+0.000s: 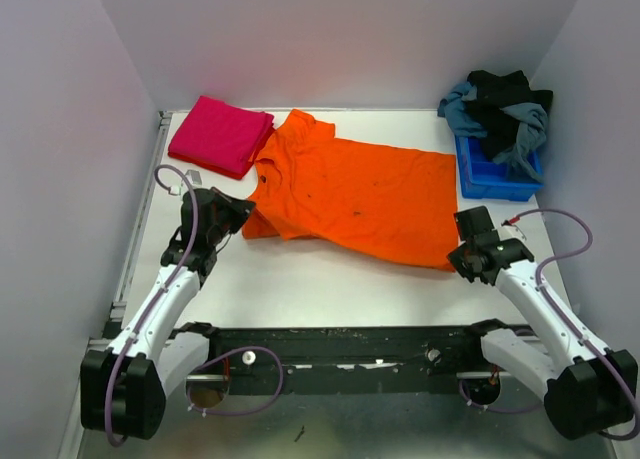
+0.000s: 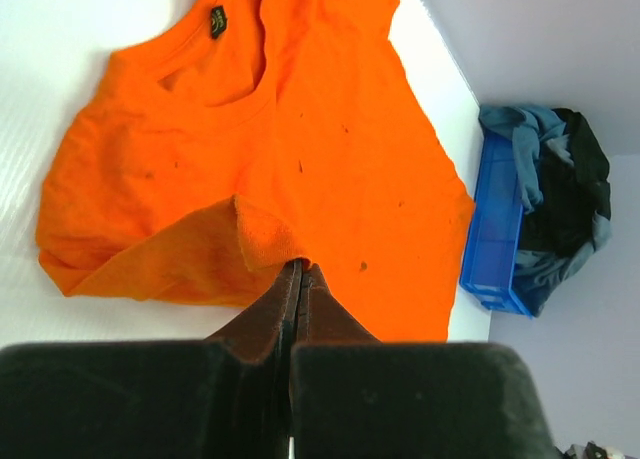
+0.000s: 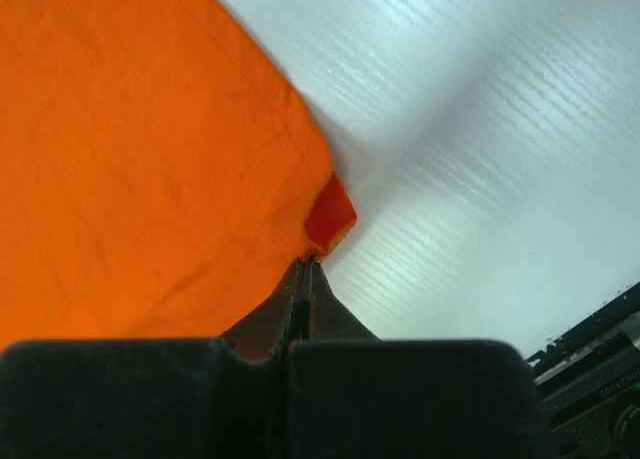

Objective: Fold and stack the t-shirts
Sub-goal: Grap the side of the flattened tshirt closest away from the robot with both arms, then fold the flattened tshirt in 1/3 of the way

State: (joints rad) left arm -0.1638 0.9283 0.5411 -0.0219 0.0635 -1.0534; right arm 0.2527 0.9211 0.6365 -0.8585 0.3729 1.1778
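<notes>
A white surface (image 1: 330, 279) fills the space between pale walls, with both arms bolted at its near edge. Just beyond the bases, the left gripper (image 2: 300, 269) has its jaws pressed together on a turned-up flap of the orange t-shirt (image 1: 350, 194), at the near edge on the collar-and-sleeve end. The right gripper (image 3: 308, 264) has its jaws pinched flat on the near hem corner, a little fabric bunched at the tips. Held at both ends of the same long edge, the shirt seems set for a lengthwise fold: lifting both points together would carry the near side over the far one without the cloth sagging in the middle.

The shirt itself lies spread out and mostly flat, collar to the left, hem to the right. Farther back on the left, the magenta t-shirt (image 1: 220, 136) sits as a folded rectangle, touching the orange sleeve, probably the base of the stack. At the far right a blue bin (image 1: 495, 174) holds a heap of dark and grey clothes (image 1: 500, 114).
</notes>
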